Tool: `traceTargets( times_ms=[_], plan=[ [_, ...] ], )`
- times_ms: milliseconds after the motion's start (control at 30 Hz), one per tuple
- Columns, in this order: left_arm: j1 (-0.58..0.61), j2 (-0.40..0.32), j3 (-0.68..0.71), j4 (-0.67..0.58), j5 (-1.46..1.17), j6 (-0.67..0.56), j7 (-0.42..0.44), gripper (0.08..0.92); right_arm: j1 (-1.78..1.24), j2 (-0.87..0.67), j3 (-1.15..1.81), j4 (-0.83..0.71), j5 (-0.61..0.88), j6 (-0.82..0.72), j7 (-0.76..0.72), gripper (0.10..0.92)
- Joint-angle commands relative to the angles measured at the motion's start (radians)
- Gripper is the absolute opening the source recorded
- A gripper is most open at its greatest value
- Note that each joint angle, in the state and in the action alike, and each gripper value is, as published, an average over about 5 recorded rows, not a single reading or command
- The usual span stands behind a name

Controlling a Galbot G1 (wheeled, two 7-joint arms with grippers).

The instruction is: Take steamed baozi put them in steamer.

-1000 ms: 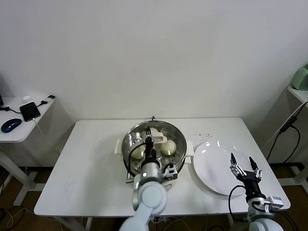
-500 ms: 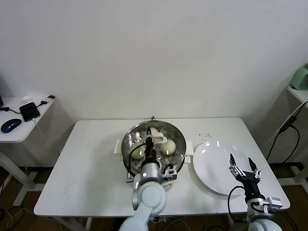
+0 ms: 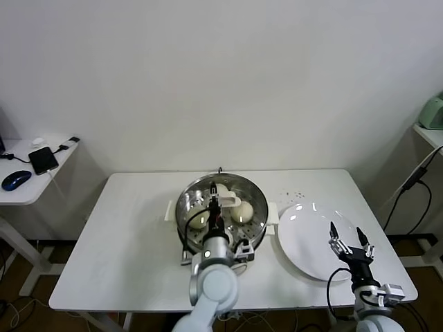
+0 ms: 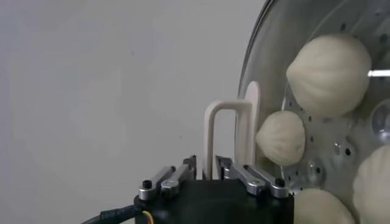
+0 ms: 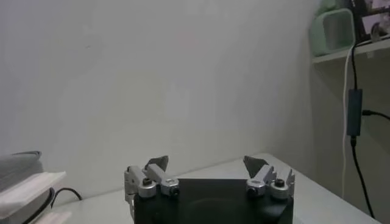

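Left gripper (image 4: 206,163), clenched on the cream loop handle (image 4: 214,122) of the round glass lid (image 3: 201,197), should lift it off the shiny steel steamer (image 3: 262,207) to uncover the cream-white baozi (image 4: 329,58); right gripper (image 3: 344,242) idles with fingers spread above the flat white plate (image 3: 304,238).

A: What can we not see well?
B: The left end effector (image 3: 218,198) covers part of the steamer (image 3: 252,192). Two baozi (image 4: 373,185) beside it are cut by the picture's edge.

Plain white wall (image 3: 228,76) behind white table (image 3: 131,242), side desk (image 3: 34,183) at left.
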Motion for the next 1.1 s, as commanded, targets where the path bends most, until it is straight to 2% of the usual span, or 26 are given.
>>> traceTargets(
  times_ms=[33,500,600,833,1100],
  plan=[
    [0.044,0.024,0.01,-0.09,-0.054,-0.031,-0.016,0.333,0.002,0.001,-0.001,0.0,-0.001,0.001,0.001,0.823],
    [0.096,0.059,0.026,-0.202,-0.085,-0.022,0.002,0.739,0.001,0.002,-0.002,-0.004,-0.002,0.003,0.002,0.823],
    [0.107,0.066,0.027,-0.23,-0.09,-0.019,0.019,0.801,0.001,0.001,-0.002,-0.006,-0.002,0.003,0.002,0.823],
    [0.138,0.094,0.025,-0.276,-0.093,-0.023,0.046,0.822,0.004,0.0,-0.014,-0.006,-0.001,0.003,0.002,0.823],
    [0.194,0.123,-0.045,-0.336,-0.114,-0.048,0.045,0.823,-0.009,-0.002,-0.05,-0.002,0.0,0.007,0.009,0.823]
  ],
)
